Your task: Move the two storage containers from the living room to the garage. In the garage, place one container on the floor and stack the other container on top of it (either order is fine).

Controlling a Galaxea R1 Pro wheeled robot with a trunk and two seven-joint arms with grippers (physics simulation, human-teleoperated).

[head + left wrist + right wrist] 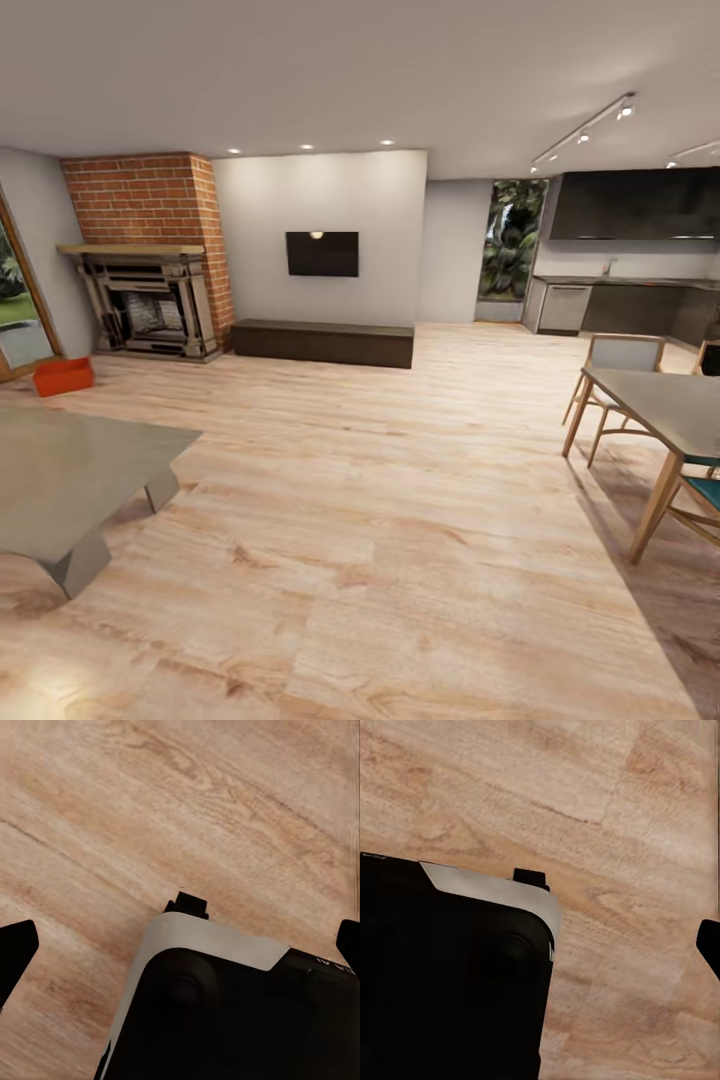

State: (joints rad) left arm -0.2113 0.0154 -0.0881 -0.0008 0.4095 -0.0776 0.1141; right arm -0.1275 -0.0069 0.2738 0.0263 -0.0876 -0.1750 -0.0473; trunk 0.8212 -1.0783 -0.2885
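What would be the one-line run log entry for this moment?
room: living room | seen: one red bin on wood floor left of fireplace | held: nothing seen | left jaws: open over floor | stage: bin not yet reached

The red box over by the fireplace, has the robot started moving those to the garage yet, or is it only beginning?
Only beginning, it seems. One storage container sits on the wood floor near the brick fireplace, untouched; a second one I cannot spot. Nothing is in hand: the left gripper hangs open over bare planks. Everything is left: reaching the bins, carrying both to the garage and stacking them.
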